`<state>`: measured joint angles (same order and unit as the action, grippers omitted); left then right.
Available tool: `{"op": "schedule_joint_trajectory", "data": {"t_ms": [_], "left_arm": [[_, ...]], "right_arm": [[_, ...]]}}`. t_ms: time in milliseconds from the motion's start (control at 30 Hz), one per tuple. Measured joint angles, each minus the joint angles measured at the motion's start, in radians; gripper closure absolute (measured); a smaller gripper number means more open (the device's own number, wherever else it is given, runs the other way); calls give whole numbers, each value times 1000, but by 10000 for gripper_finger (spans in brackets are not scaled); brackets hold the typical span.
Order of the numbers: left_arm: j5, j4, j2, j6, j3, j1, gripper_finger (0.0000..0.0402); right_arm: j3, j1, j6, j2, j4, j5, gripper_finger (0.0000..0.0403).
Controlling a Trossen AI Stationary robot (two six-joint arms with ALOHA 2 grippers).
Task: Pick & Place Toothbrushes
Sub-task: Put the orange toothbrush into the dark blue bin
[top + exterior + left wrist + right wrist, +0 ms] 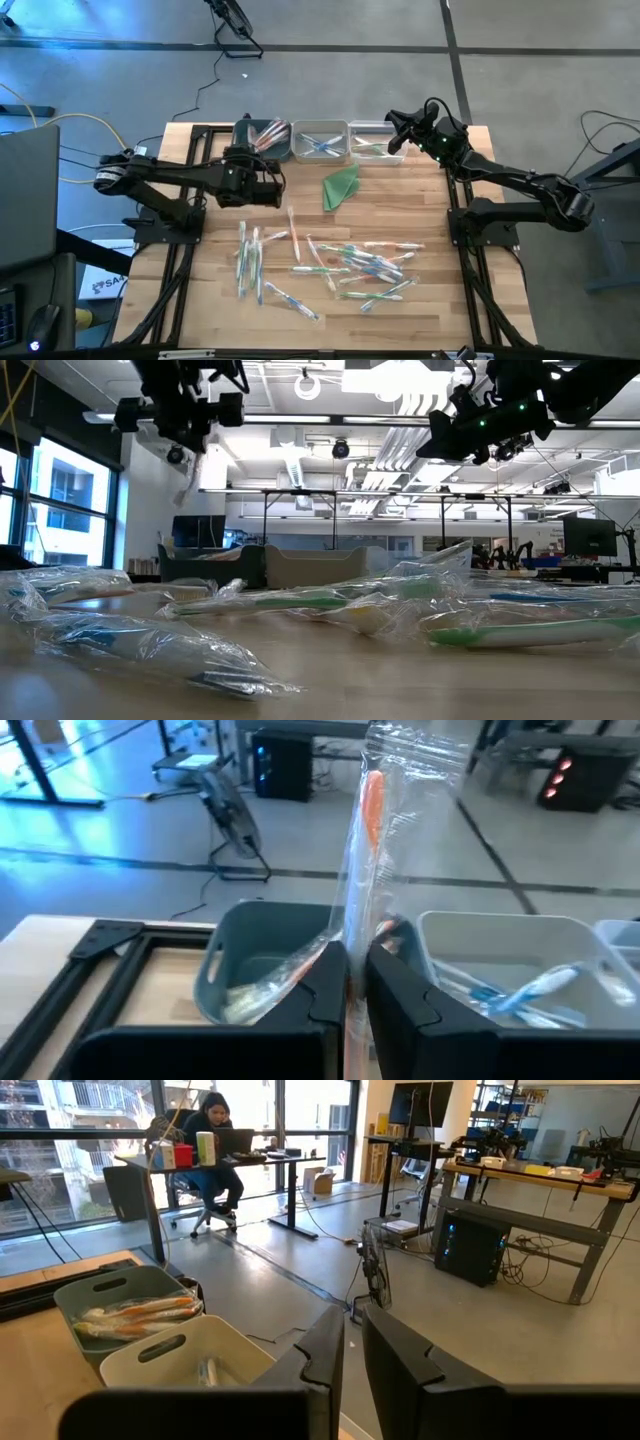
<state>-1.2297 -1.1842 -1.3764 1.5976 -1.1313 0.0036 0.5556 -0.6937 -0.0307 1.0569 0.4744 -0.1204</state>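
Observation:
My left gripper (355,982) is shut on one toothbrush (368,815), a clear-wrapped stick with an orange end, held in the air short of the dark grey bin (250,960). In the high view this gripper (260,180) is just left of the table's middle. Several wrapped toothbrushes (335,265) lie flat on the wooden table. More lie in the three bins: orange ones (268,135), blue ones (322,143), green ones (372,143). My right gripper (394,138) hovers shut and empty over the far right bin. My left gripper pinches the wrapped toothbrush between its two fingers, on the stretch (353,945) away from the orange end. What lies lower between the fingers is hidden by them. The toothbrush runs out past the fingertips toward the bins, lifted clear of the table.
A folded green cloth triangle (340,187) lies between the bins and the loose pile. Black frame rails (180,260) run along the table's left and right sides. Bare wood (420,200) shows right of the cloth. A seated person (215,1140) works at a desk far off.

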Motion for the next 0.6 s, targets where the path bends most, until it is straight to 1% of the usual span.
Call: {"op": "schedule_joint_trajectory", "data": {"t_ms": [133, 300, 400, 533, 600], "left_arm": [[73, 8, 32, -77, 0, 59, 382], [151, 55, 82, -230, 0, 128, 382], [239, 153, 109, -398, 0, 186, 382], [411, 343, 118, -692, 0, 294, 382], [458, 423, 117, -812, 0, 353, 382]], "right_arm": [[0, 0, 0, 0, 1, 0, 369], [0, 0, 0, 0, 9, 0, 369], [0, 0, 0, 0, 10, 0, 369], [0, 0, 8, 0, 9, 0, 369], [0, 0, 9, 0, 9, -4, 369]]}}
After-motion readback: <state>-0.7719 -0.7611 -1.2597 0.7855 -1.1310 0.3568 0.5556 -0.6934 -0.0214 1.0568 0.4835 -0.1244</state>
